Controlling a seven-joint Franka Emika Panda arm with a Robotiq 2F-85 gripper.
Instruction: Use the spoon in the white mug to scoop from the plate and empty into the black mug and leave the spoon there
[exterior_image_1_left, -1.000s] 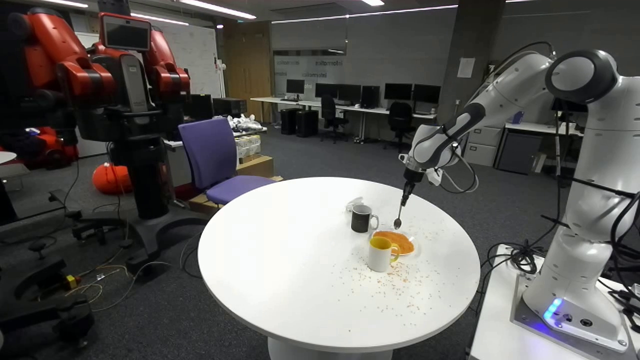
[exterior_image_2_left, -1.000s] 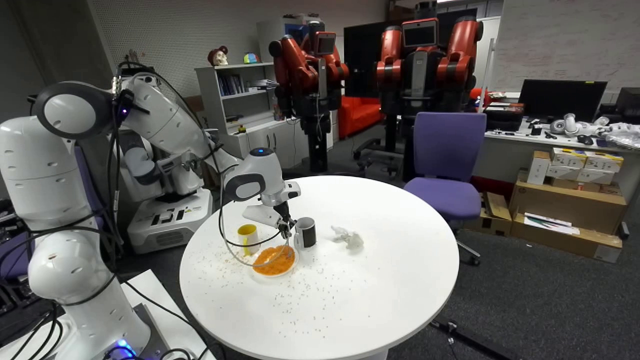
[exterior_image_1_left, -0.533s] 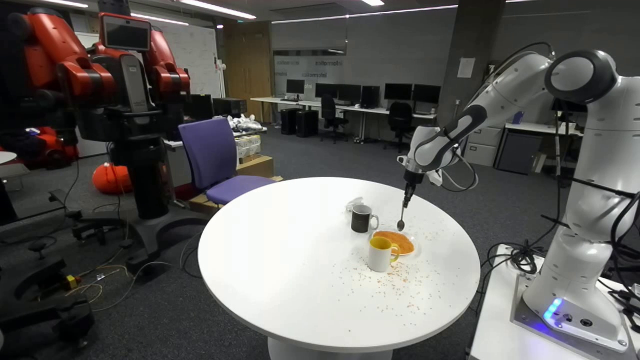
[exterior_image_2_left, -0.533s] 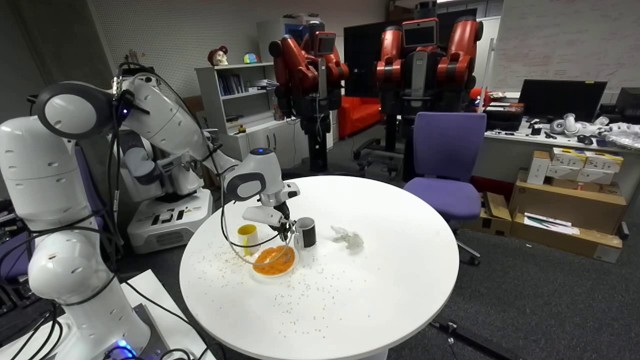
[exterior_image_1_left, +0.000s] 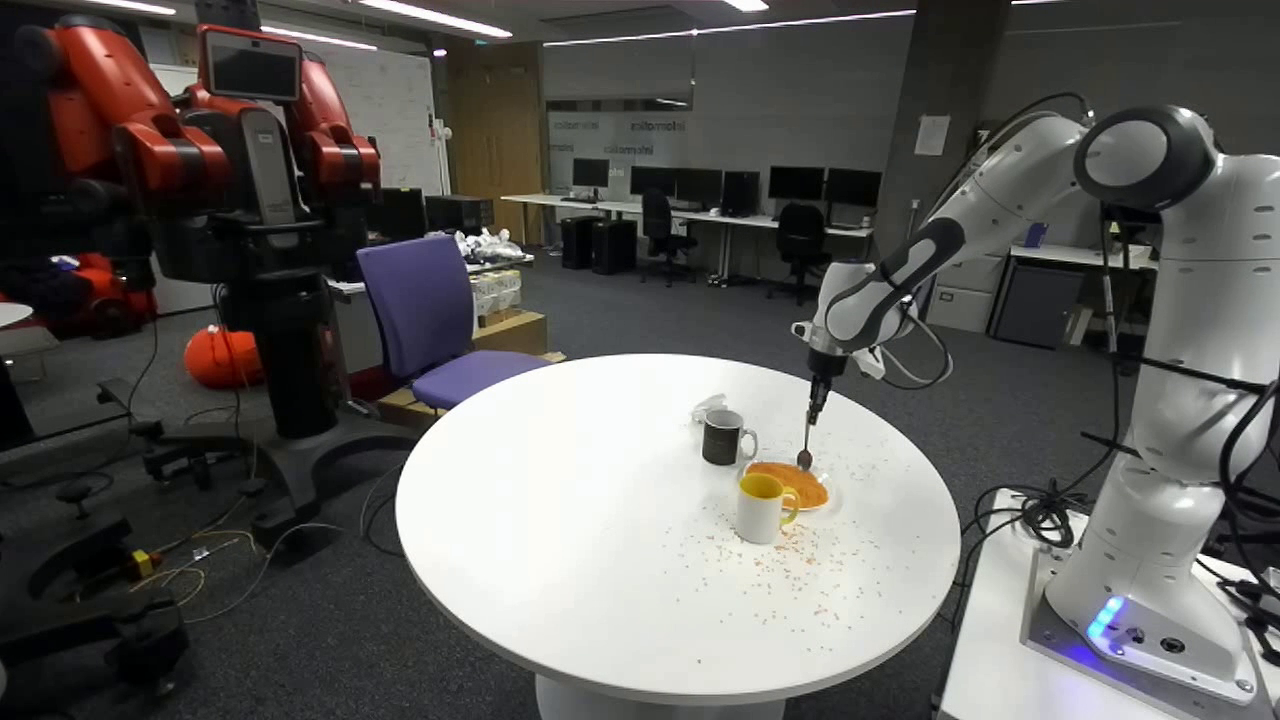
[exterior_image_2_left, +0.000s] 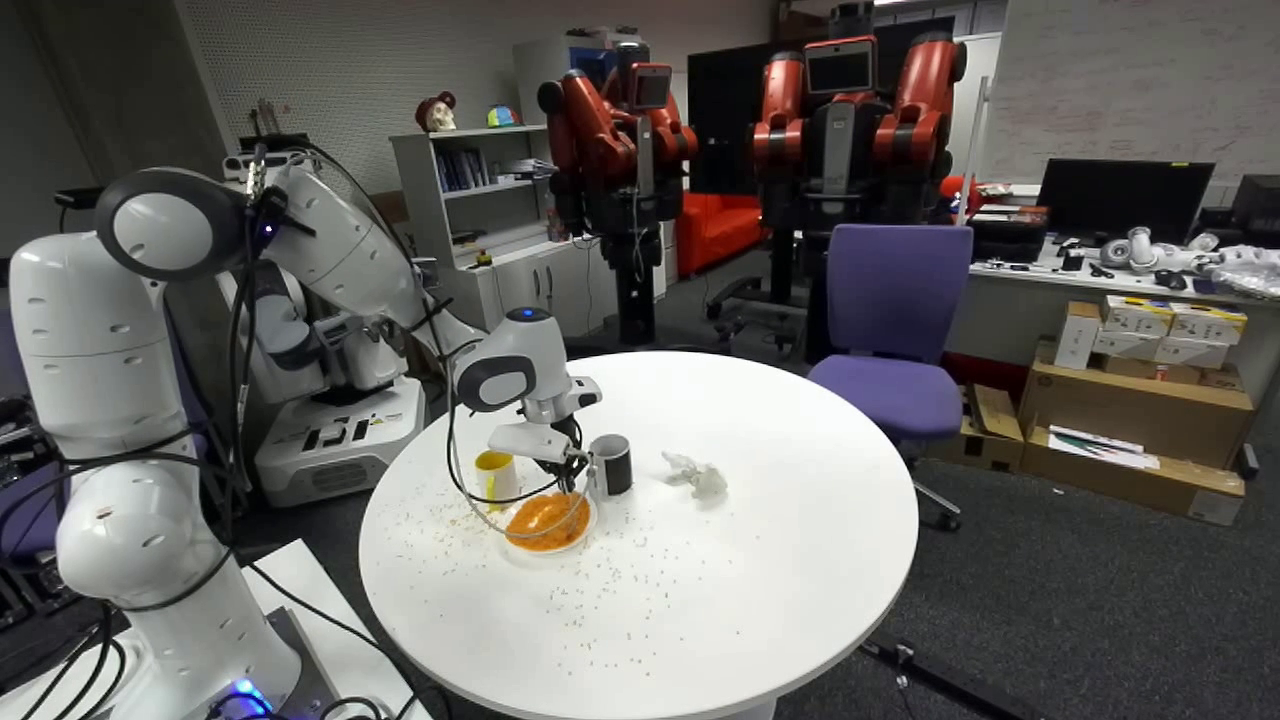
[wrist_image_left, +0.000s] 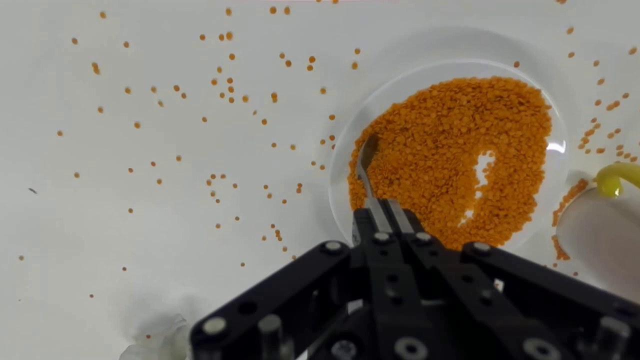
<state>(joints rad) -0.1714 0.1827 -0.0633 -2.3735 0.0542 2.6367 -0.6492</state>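
My gripper (exterior_image_1_left: 815, 413) is shut on the handle of the spoon (exterior_image_1_left: 804, 459), which points down. In the wrist view the fingers (wrist_image_left: 386, 206) pinch the handle and the spoon's bowl (wrist_image_left: 369, 151) is over the left edge of the orange lentils (wrist_image_left: 440, 125). I cannot tell how deep the bowl sits in them. The white plate (wrist_image_left: 556, 167) holds the lentils, with a small bare patch. The black mug (exterior_image_1_left: 721, 442) stands upright beside the plate, also in an exterior view (exterior_image_2_left: 618, 470). The white mug (exterior_image_1_left: 757, 520), yellow inside, stands upright on the plate's other side.
Loose lentils lie scattered on the round white table (exterior_image_1_left: 560, 520) around the plate and white mug. A crumpled clear plastic piece (exterior_image_2_left: 697, 477) lies behind the black mug. A cable (exterior_image_2_left: 452, 440) hangs from the arm in front of the gripper. A purple chair (exterior_image_2_left: 885, 390) stands past the table.
My gripper has lowered with the spoon and shifted slightly away from the black mug. The spoon's bowl has come down to the plate's edge. Mugs and plate have not moved.
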